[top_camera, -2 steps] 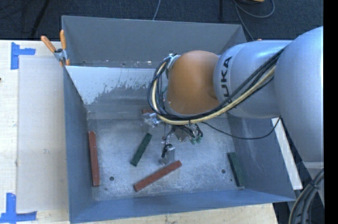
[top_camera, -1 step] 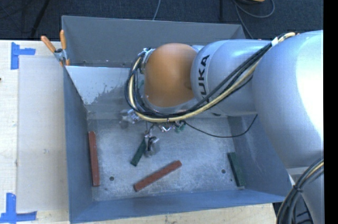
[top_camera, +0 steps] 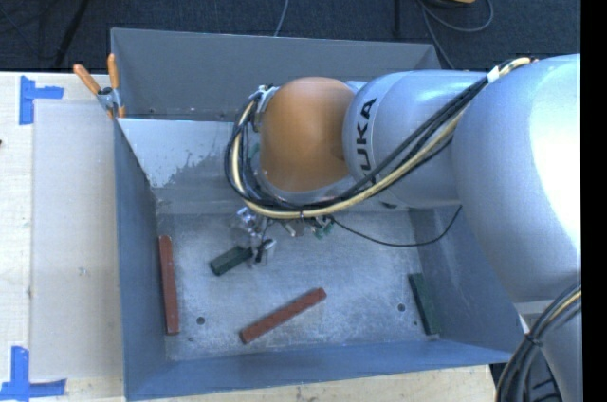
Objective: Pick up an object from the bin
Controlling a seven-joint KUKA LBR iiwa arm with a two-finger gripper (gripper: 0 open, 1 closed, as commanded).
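The grey KUKA arm [top_camera: 446,144] reaches over the grey metal bin [top_camera: 142,296]. An upright red-brown bar [top_camera: 169,284] lies along the left wall, a slanting red-brown bar [top_camera: 283,315] near the front, and a dark green bar [top_camera: 422,303] by the right wall. The jaws sit at the right end of a small dark block [top_camera: 228,263] left of middle. I cannot tell whether they are apart or clamped.

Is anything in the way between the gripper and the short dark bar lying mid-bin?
Nothing visible does. The gripper is right at the right end of the short dark bar. The left reddish-brown stick, the front reddish-brown stick and the right-hand dark bar lie apart from both.
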